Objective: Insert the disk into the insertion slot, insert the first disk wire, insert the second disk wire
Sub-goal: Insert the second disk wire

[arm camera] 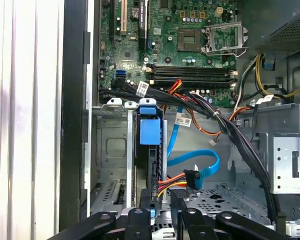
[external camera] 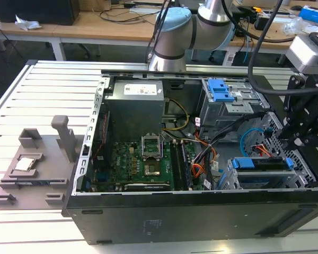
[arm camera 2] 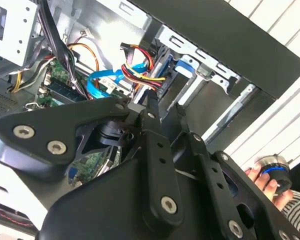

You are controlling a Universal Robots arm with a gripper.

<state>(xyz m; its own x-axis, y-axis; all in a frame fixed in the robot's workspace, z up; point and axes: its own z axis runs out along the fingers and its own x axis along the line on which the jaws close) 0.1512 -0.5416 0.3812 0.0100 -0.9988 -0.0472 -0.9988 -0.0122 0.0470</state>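
Blue-framed disk (arm camera: 150, 132) sits edge-up in the insertion slot (arm camera: 110, 150), so I judge my gripper (arm camera: 159, 200) hangs just over its end for the wires (arm camera: 190, 177); it is part open.

Slatted white table (external camera: 42, 95), wooden desks (external camera: 95, 29)

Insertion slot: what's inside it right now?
The disk, blue frame showing, sits inside the insertion slot; the slot's walls cover most of its body. The blue cable curls outside it.
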